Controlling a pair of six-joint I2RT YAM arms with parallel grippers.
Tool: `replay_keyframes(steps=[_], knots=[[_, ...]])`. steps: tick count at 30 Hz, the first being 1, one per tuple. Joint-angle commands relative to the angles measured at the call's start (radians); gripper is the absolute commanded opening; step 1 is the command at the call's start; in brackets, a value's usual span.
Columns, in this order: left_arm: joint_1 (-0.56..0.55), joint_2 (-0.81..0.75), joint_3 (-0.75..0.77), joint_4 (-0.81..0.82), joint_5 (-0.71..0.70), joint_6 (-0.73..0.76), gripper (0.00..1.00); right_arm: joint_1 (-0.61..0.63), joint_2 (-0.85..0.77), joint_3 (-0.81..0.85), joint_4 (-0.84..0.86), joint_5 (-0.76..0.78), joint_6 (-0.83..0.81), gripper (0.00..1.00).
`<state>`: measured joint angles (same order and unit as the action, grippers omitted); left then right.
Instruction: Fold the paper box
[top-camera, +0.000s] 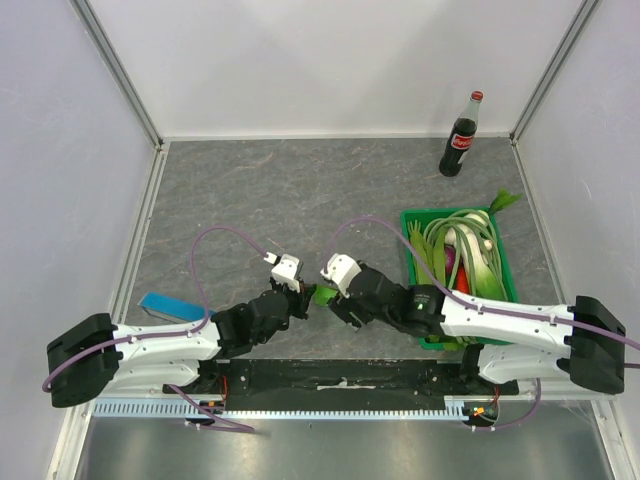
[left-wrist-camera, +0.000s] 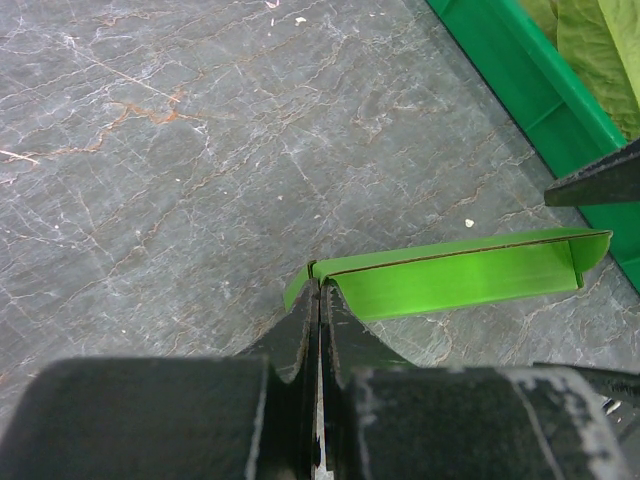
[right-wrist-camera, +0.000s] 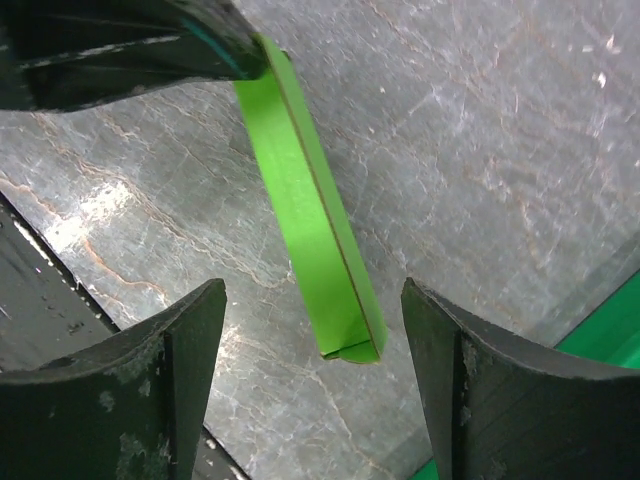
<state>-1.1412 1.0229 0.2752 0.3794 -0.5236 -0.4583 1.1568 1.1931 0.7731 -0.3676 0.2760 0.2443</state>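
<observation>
Left wrist view: pinching one end of the paper box (left-wrist-camera: 460, 280) with the left claw (left-wrist-camera: 320, 300), with both fingers pressed flat together on the thin card, probably anchoring that end so the other arm can work the creases. Stretching away from the pinch toward the green crate (left-wrist-camera: 520, 90), with the long axis running roughly level. Showing as a narrow lime strip with raised sides, like a channel, ending in a small turned-down flap at the free end. Appearing to hang well above the grey surface (left-wrist-camera: 150, 150), judging by the shadow underneath, though not telling for certain.

Right wrist view: standing wide apart with the right claw (right-wrist-camera: 312, 300), straddling the strip's free end with a finger on either side and touching neither face. Pointing that free end into the gap, likely lining up for a squeeze or a fresh grip near the flap.

Top external view: meeting nose to nose at the near middle of the surface, bracketing the box between the two claws, with its length running from the left claw toward the right. Working just left of the green crate, apart from it.
</observation>
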Motion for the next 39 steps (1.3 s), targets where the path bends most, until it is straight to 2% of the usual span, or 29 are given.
replay_keyframes(steps=[1,7,14,16,19,20,22,24,31,35,39], knots=[[-0.011,0.022,-0.024,-0.088,-0.021,-0.014,0.02,0.070,-0.033,-0.072,0.211,0.127,-0.193,0.78],[-0.012,0.023,-0.022,-0.083,-0.021,-0.017,0.02,0.135,0.020,-0.115,0.318,0.224,-0.238,0.74],[-0.015,0.029,-0.018,-0.079,-0.016,-0.008,0.02,0.251,0.149,-0.143,0.409,0.544,-0.298,0.67],[-0.017,0.032,-0.019,-0.076,-0.016,-0.006,0.02,0.299,0.190,-0.141,0.446,0.642,-0.319,0.62],[-0.017,0.032,-0.021,-0.070,-0.015,0.004,0.02,0.325,0.249,-0.114,0.432,0.712,-0.303,0.54],[-0.018,0.031,-0.021,-0.070,-0.016,0.007,0.02,0.334,0.270,-0.110,0.432,0.726,-0.303,0.48],[-0.019,0.025,-0.021,-0.068,-0.018,0.013,0.02,0.369,0.289,-0.106,0.438,0.770,-0.303,0.44],[-0.019,0.022,-0.030,-0.057,-0.018,0.017,0.02,0.386,0.324,-0.095,0.421,0.772,-0.295,0.38],[-0.019,-0.006,-0.077,-0.008,-0.019,0.017,0.03,0.412,0.424,-0.043,0.389,0.792,-0.290,0.32],[-0.019,-0.026,-0.096,0.026,-0.032,0.029,0.04,0.380,0.367,-0.058,0.398,0.660,-0.272,0.25],[-0.018,-0.020,-0.096,0.070,-0.023,0.076,0.06,0.287,0.290,-0.127,0.441,0.504,-0.217,0.23]])
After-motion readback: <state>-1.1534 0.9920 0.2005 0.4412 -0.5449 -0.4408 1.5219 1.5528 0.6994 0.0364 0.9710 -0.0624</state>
